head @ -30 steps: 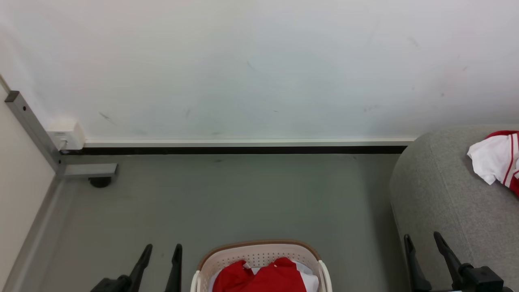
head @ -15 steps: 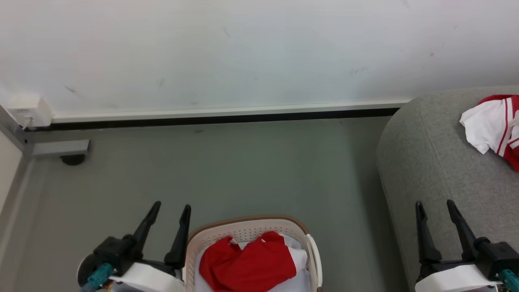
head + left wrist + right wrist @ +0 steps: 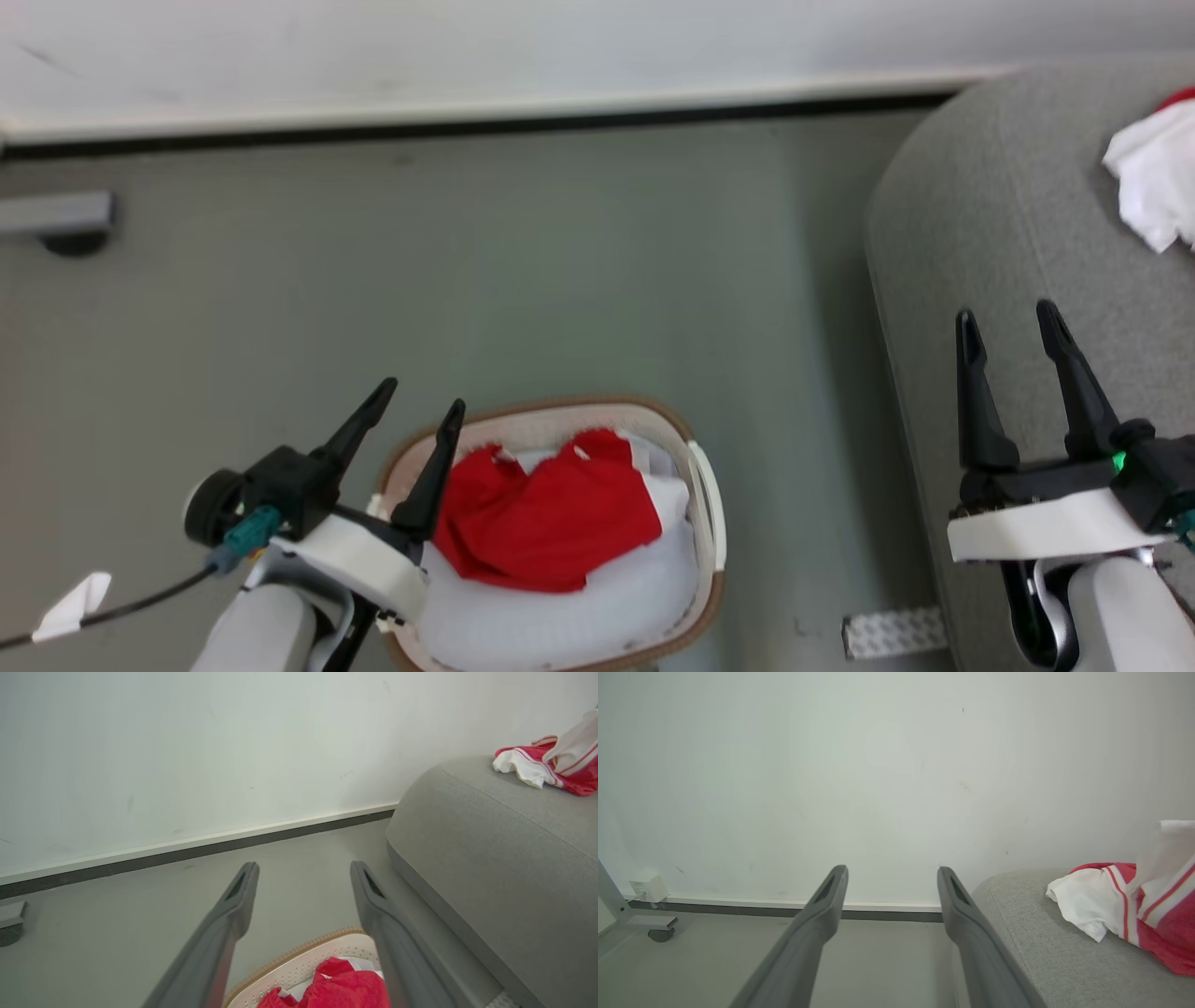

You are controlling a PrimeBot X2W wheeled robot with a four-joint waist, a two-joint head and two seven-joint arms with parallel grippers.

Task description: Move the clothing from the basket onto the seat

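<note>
From where I stand, the white tag (image 3: 72, 604) on the cable by the left arm is too blurred to read. The left gripper (image 3: 424, 394) hangs with its fingers spread and nothing between them at the left rim of the basket (image 3: 597, 409) on the floor, its inner finger just beside the red clothing (image 3: 551, 523) heaped on a pale pad (image 3: 579, 621) inside. The right gripper (image 3: 1005, 312), likewise spread and empty, hovers over the edge of the grey seat (image 3: 990, 215), well apart from the red-and-white garment (image 3: 1153, 177) lying further along it.
</note>
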